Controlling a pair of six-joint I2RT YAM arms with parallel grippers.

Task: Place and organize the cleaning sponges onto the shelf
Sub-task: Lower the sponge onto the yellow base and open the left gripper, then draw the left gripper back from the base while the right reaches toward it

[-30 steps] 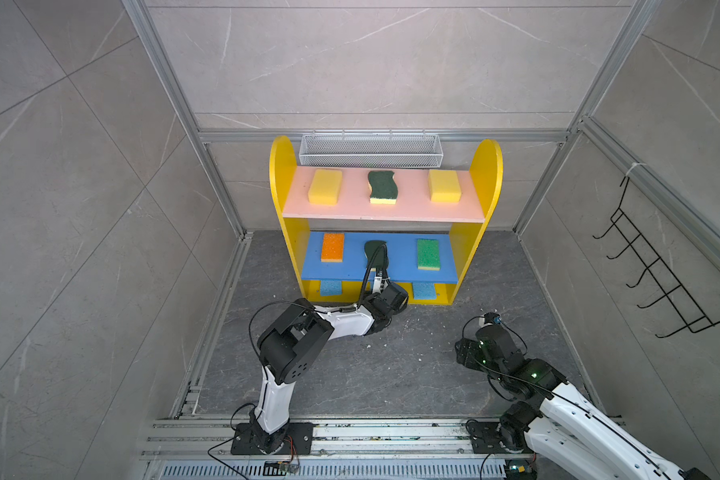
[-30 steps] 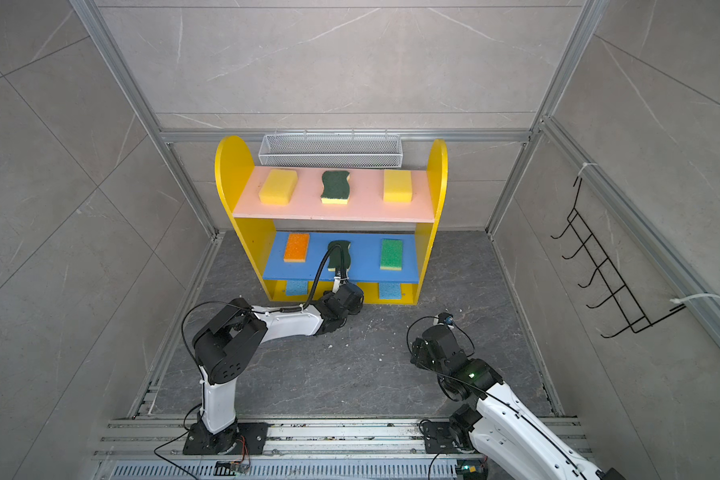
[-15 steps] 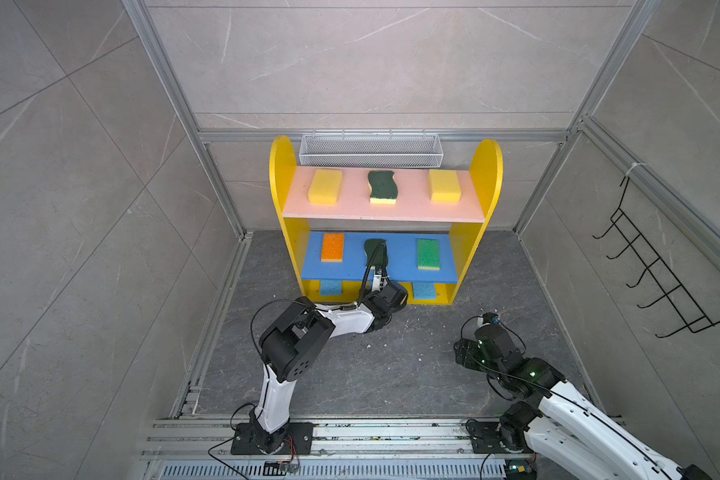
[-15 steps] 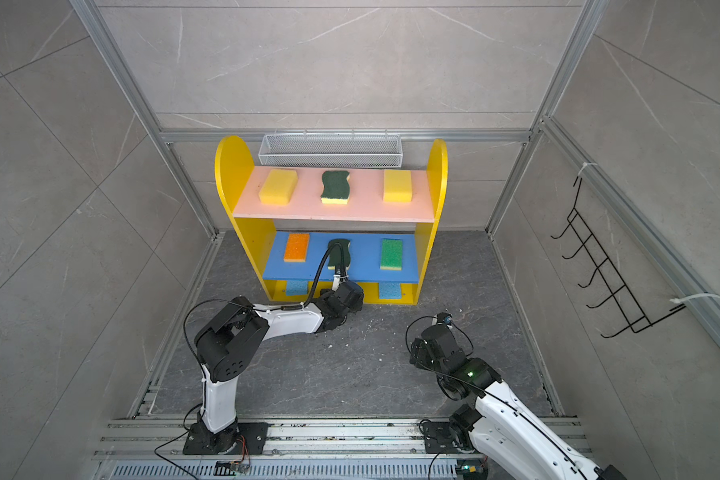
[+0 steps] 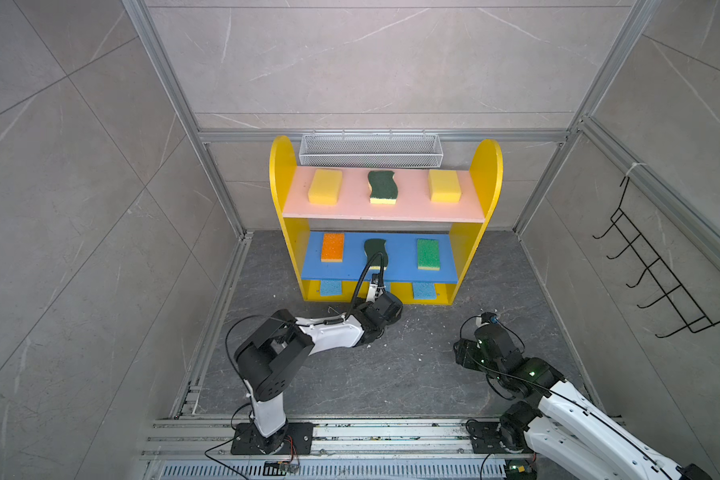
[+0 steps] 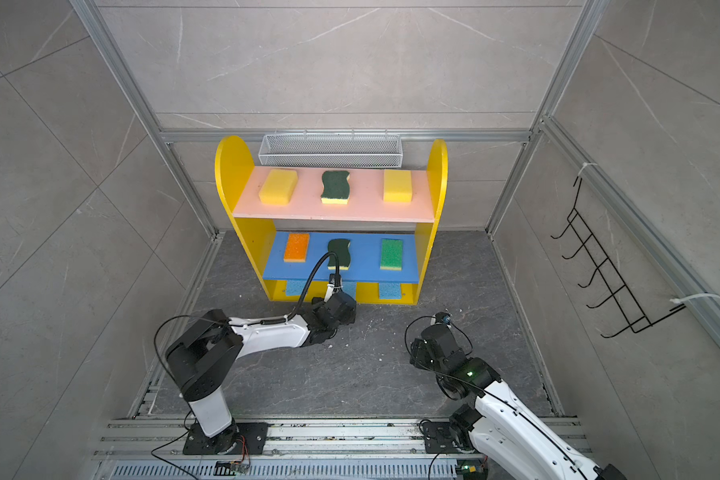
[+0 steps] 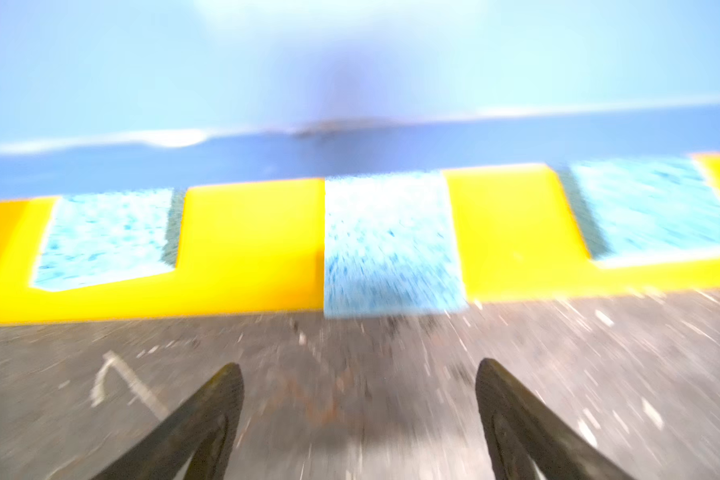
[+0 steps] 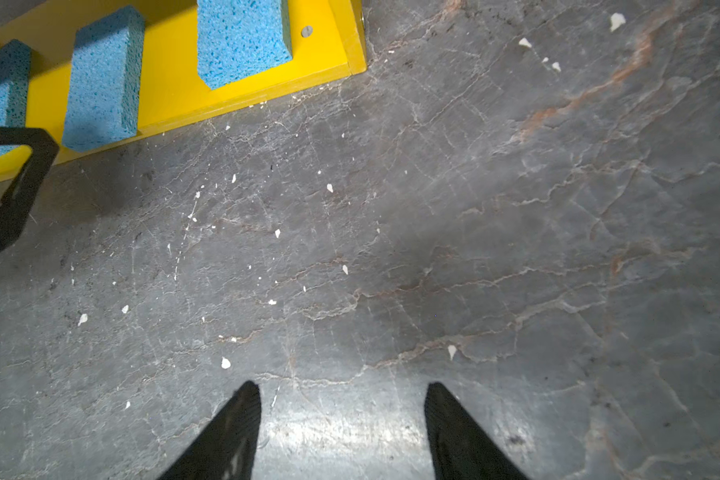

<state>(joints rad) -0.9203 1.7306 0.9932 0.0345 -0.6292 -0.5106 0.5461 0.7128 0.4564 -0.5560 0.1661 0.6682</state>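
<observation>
The yellow shelf (image 5: 282, 195) holds two yellow sponges (image 5: 325, 186) (image 5: 444, 185) and a dark-green scourer (image 5: 382, 187) on its pink board. On the blue board (image 5: 400, 268) lie an orange one (image 5: 332, 247), a dark-green one (image 5: 376, 249) and a bright-green one (image 5: 427, 254). Three light-blue sponges lie on the yellow base; the middle one (image 7: 391, 245) overhangs its front edge. My left gripper (image 7: 358, 370) is open and empty, low over the floor just short of that sponge. My right gripper (image 8: 341, 388) is open and empty over bare floor.
A white mesh basket (image 5: 368, 149) hangs behind the shelf's top. A black hook rack (image 5: 657, 270) is on the right wall. White crumbs dot the grey stone floor (image 8: 433, 208). The left gripper's finger (image 8: 9, 187) shows in the right wrist view, beside the base.
My left gripper's wrist has drawn back a little from the shelf base, and its view is blurred by motion. The right arm has barely moved.
</observation>
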